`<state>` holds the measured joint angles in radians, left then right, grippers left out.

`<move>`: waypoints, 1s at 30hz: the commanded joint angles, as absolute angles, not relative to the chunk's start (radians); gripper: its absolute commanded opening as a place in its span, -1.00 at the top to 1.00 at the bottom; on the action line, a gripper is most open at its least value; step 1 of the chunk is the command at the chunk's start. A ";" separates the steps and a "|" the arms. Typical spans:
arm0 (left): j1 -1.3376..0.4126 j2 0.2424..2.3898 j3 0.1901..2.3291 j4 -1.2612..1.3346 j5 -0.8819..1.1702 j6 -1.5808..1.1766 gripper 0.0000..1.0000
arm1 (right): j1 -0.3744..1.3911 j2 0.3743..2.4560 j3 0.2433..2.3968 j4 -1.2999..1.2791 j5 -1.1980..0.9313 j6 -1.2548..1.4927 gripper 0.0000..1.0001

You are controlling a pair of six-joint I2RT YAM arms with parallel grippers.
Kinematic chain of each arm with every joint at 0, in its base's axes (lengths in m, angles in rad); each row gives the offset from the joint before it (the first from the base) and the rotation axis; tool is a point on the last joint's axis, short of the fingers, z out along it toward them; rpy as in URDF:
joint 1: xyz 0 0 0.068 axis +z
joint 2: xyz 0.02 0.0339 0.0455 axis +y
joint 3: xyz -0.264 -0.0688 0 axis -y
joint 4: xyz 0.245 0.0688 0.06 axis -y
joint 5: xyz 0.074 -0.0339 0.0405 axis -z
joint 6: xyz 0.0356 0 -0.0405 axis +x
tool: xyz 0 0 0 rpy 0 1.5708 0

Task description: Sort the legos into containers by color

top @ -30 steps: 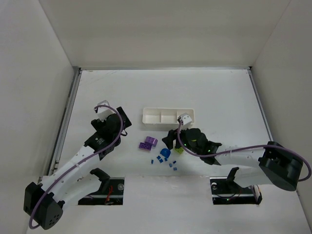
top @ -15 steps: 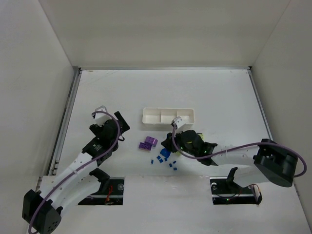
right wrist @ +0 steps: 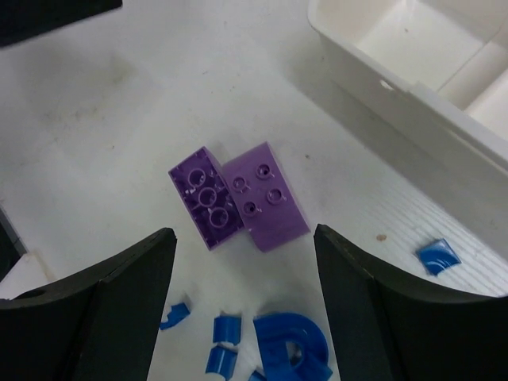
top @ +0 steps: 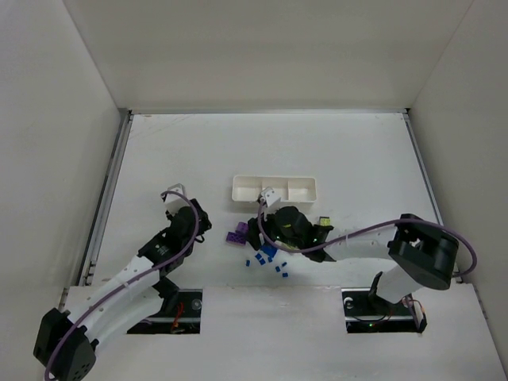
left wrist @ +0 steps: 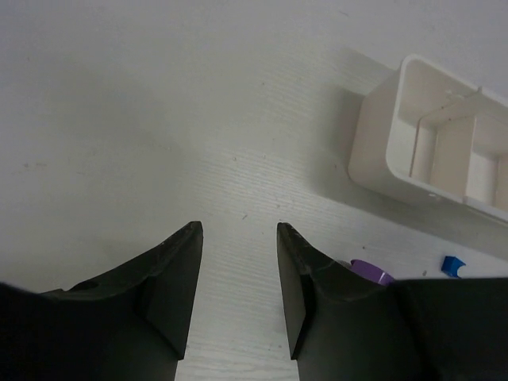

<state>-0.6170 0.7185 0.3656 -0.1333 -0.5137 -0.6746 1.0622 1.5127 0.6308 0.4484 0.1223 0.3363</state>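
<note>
Two purple bricks (right wrist: 266, 202) lie touching, blue bits (right wrist: 226, 329) just beside, near the white tray (right wrist: 397, 95).

A robotics lab test cell — a bare white table (top: 357, 151) boxed in by plain white panels (top: 48, 119), with a left arm (top: 127, 278) and right arm (top: 361, 246) bolted at its near edge (wiring shows in the cut-outs (top: 181, 305) by their bases).

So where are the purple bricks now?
The purple bricks lie touching, mid-frame in the right wrist view, between tray and blue bits, ahead of the right claw.
</note>
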 commanded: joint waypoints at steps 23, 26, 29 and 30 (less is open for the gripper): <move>-0.765 0.690 0.310 -0.216 -0.382 -0.870 -0.21 | 1.061 1.599 0.720 0.448 0.164 0.319 0.56; -0.780 0.695 0.302 -0.186 -0.393 -0.874 -0.21 | 1.061 1.524 0.690 0.453 0.166 0.324 0.57; -0.786 0.719 0.307 -0.150 -0.376 -0.879 -0.22 | 1.058 1.445 0.654 0.462 0.161 0.337 0.57; -0.794 0.732 0.311 -0.147 -0.377 -0.879 -0.22 | 1.042 1.425 0.643 0.463 0.153 0.342 0.57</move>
